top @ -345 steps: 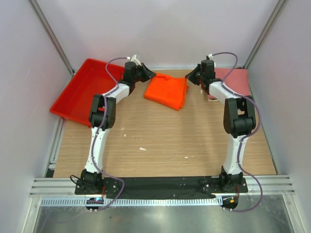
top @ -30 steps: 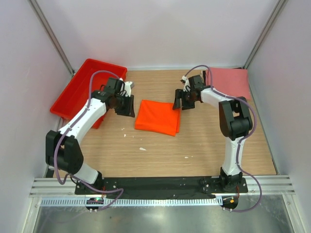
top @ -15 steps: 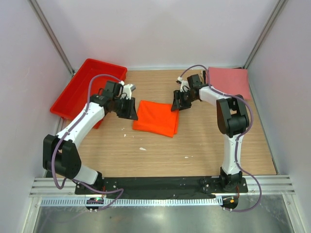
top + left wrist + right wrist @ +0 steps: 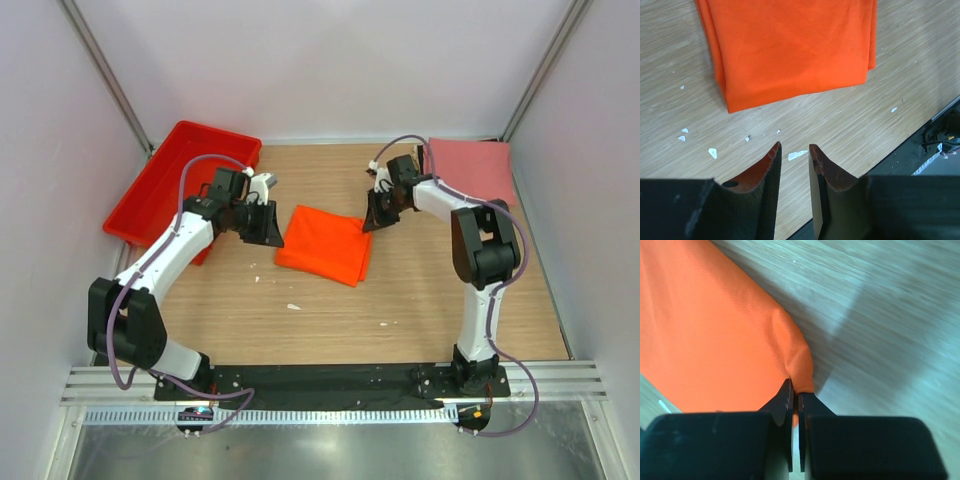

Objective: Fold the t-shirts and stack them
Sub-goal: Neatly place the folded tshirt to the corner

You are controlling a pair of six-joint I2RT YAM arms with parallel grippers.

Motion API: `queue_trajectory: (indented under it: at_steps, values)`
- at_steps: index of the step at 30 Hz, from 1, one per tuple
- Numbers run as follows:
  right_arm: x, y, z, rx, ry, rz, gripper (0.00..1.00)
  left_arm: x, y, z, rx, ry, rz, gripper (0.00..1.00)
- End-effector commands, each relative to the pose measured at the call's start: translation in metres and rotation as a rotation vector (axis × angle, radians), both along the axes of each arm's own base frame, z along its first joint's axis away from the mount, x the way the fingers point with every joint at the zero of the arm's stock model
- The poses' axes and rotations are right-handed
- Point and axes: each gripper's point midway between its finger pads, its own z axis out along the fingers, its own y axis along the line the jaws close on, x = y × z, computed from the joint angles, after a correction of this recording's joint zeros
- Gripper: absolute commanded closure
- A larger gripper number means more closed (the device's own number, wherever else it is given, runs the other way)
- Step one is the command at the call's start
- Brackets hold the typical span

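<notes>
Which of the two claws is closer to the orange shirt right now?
Right. The right gripper is pinching the orange shirt at its far right corner; the left gripper sits just off its left edge, not touching.

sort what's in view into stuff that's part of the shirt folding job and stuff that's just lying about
Part of the job:
orange t-shirt, folded, its corner pinched by the right gripper
pink t-shirt, at the far right
left gripper, slightly open and empty, beside the orange one

Just lying about:
red tray
small white scraps
</notes>
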Motion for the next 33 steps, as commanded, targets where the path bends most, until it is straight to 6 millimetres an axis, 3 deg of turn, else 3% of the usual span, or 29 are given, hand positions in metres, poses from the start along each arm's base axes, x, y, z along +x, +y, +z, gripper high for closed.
queue_trajectory:
  at_steps: [1,3,12,20,29,33]
  values:
    - [0.025,-0.025,0.073,-0.111,-0.236,-0.095,0.99,0.003,-0.006,0.014,-0.055,-0.034,-0.012,0.71]
    - [0.029,-0.032,0.099,-0.133,-0.316,-0.106,0.99,0.003,-0.008,0.013,-0.061,-0.028,-0.018,0.71]
    - [0.044,-0.085,0.143,-0.425,-0.485,-0.128,0.99,0.002,-0.007,0.012,-0.062,-0.022,-0.016,0.71]
    - [0.056,-0.122,0.199,-0.624,-0.623,-0.148,0.99,0.002,-0.008,0.011,-0.062,-0.019,-0.019,0.71]
    - [0.062,-0.153,0.237,-0.721,-0.641,-0.158,0.99,0.001,-0.008,0.010,-0.062,-0.011,-0.020,0.71]
    - [0.068,-0.169,0.241,-0.696,-0.603,-0.195,0.99,0.001,-0.009,0.010,-0.067,-0.010,-0.022,0.71]
